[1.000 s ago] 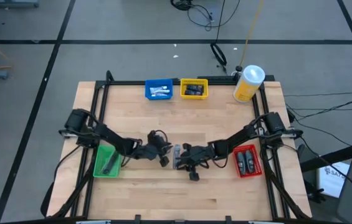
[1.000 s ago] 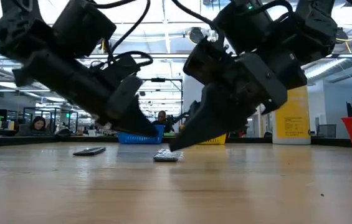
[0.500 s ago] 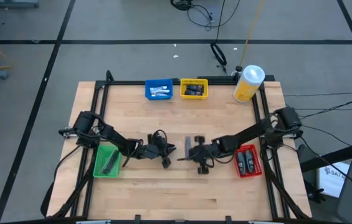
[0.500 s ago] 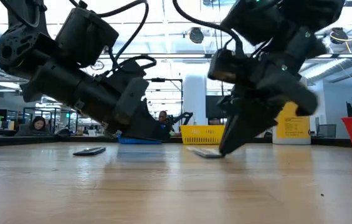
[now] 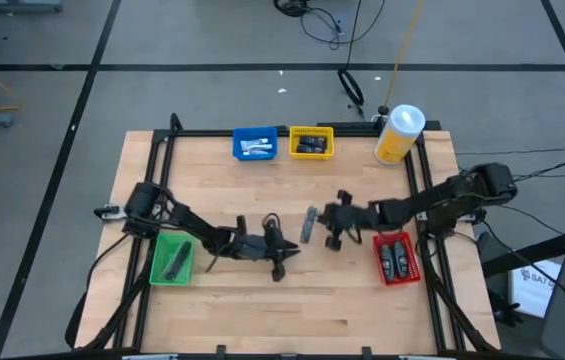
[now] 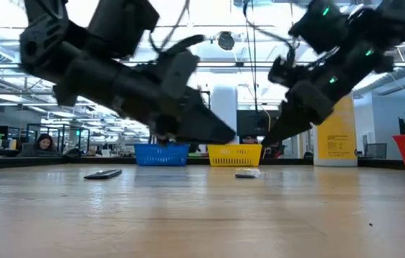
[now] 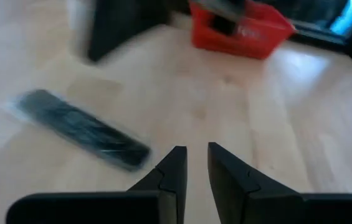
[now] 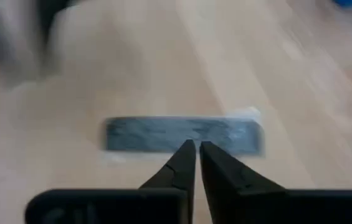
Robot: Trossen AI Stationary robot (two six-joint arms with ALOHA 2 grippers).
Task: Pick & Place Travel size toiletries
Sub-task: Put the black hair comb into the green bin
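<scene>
A silver-grey sachet (image 5: 308,224) lies flat on the wooden table near its middle; it also shows in the right wrist view (image 8: 163,134), the left wrist view (image 7: 79,127) and the low view (image 6: 245,173). My right gripper (image 5: 320,222) is shut, just to the sachet's right and raised off the table (image 6: 265,142). My left gripper (image 5: 292,250) is slightly open and empty, on the near side of the sachet and also raised (image 6: 231,137). A second dark sachet (image 6: 103,173) lies flat on the table farther left.
A green bin (image 5: 172,258) and a red bin (image 5: 397,258) hold dark items at the table's left and right. A blue bin (image 5: 255,144) and a yellow bin (image 5: 311,143) stand at the far edge. A yellow canister (image 5: 399,135) stands at the far right corner.
My right gripper has gone toward the table's right and far edges, and the grey sachet has slid along the table the same way and turned. The right gripper has then risen off the table. My left gripper has moved right and a little toward the near edge.
</scene>
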